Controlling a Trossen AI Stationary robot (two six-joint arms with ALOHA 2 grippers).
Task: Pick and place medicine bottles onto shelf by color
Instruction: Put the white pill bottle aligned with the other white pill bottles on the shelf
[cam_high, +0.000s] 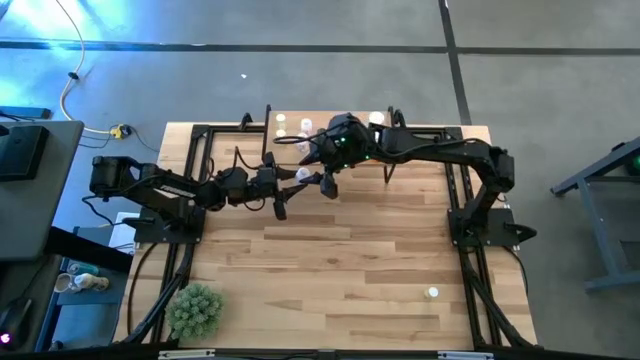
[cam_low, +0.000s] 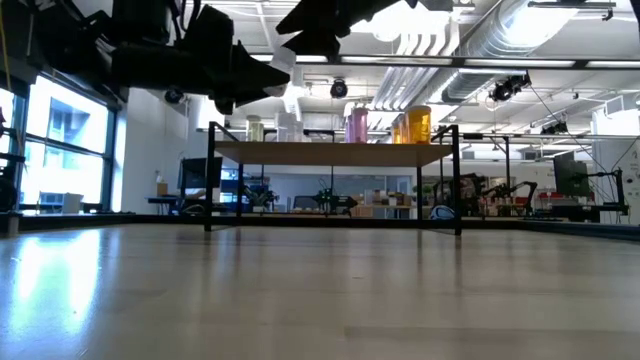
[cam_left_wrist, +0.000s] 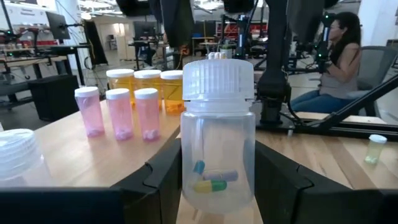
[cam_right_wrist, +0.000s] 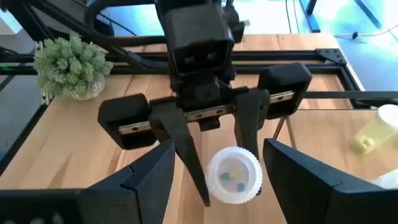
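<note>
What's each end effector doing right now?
Left end effector: closed on a clear white-capped bottle above the table.
Right end effector: open, empty, fingers either side of that bottle.

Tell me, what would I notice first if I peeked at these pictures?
Probably the clear bottle with a white cap and colorful pills inside, pinched in the left gripper right up close. Behind it, pink bottles and orange bottles stand in rows on the shelf. The right gripper hangs open just above, looking down at the bottle.
</note>
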